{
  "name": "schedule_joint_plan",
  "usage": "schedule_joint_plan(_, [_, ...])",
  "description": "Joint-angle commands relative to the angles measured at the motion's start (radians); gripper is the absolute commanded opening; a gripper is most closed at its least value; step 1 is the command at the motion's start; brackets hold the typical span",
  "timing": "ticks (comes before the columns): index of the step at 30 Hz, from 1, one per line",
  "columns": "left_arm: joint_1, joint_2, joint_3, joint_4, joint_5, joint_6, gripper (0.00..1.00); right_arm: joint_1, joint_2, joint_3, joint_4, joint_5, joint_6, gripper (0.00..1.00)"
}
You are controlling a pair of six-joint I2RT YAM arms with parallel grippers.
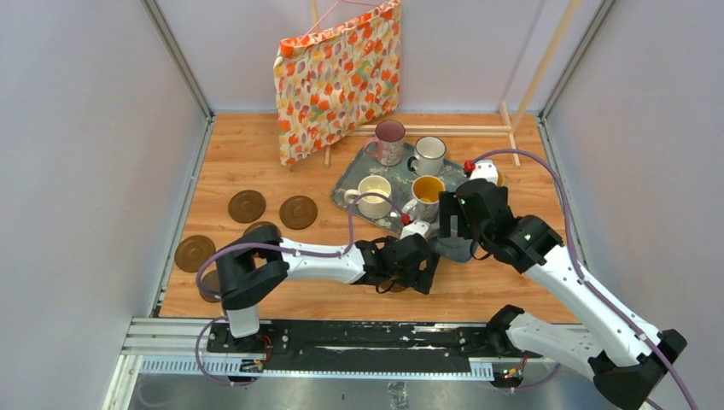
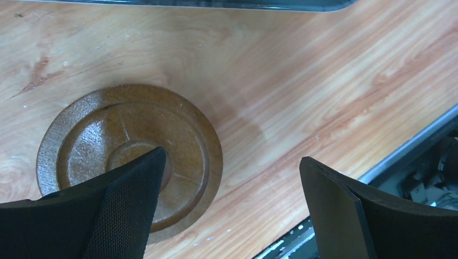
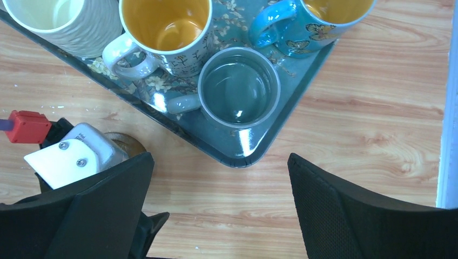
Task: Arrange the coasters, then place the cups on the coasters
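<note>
Nearest the arm bases, the left tool (image 2: 231, 162) hangs low over the tabletop (image 2: 324, 81) with its fingers spread as wide as they go and nothing between them. One finger covers the middle of a brown coaster (image 2: 124, 135) lying flat on the wood, while the other stands over bare wood well past its rim. Closing from here would likely push the thin disc sideways rather than pinch it. Just beyond, the right tool (image 3: 220, 159) is also wide open and empty, above the near corner of the tray (image 3: 291, 81) and the grey mug (image 3: 238, 86). The left arm's wrist sits right beside that corner, so the two arms could knock each other if both move now. The grey mug is crowded by the yellow-inside mug (image 3: 167, 32) and the blue-handled mug (image 3: 302, 27), and a careless lift may tip a neighbour. Further left, several more coasters (image 1: 247, 206) lie apart on the wood.
</note>
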Motion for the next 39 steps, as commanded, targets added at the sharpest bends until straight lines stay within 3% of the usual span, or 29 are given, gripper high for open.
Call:
schedule_joint_plan(1, [-0.013, -0.063, 0.020, -0.019, -0.037, 0.027, 1.00, 0.008, -0.029, 0.033, -0.056, 0.055, -0.012, 1.00])
schedule_joint_plan(6, [0.001, -0.218, -0.027, -0.114, -0.192, 0.075, 1.00, 0.008, -0.015, 0.046, -0.056, 0.076, -0.023, 1.00])
schedule_joint_plan(10, [0.082, -0.353, -0.132, -0.158, -0.233, 0.086, 1.00, 0.008, 0.012, 0.061, -0.049, 0.073, -0.028, 1.00])
schedule_joint_plan(19, [0.468, -0.536, -0.270, -0.178, -0.174, 0.201, 1.00, 0.009, 0.061, 0.070, -0.021, 0.056, -0.039, 1.00])
schedule_joint_plan(26, [0.721, -0.416, -0.227, -0.075, 0.036, 0.205, 1.00, 0.008, 0.081, 0.077, -0.006, 0.022, -0.033, 1.00])
schedule_joint_plan(32, [0.810, -0.264, -0.152, -0.065, 0.034, 0.224, 1.00, 0.008, 0.075, 0.091, -0.006, 0.019, -0.048, 1.00])
schedule_joint_plan(39, [0.817, -0.180, -0.144, -0.075, -0.004, 0.209, 1.00, 0.008, 0.066, 0.066, -0.007, 0.019, -0.039, 1.00])
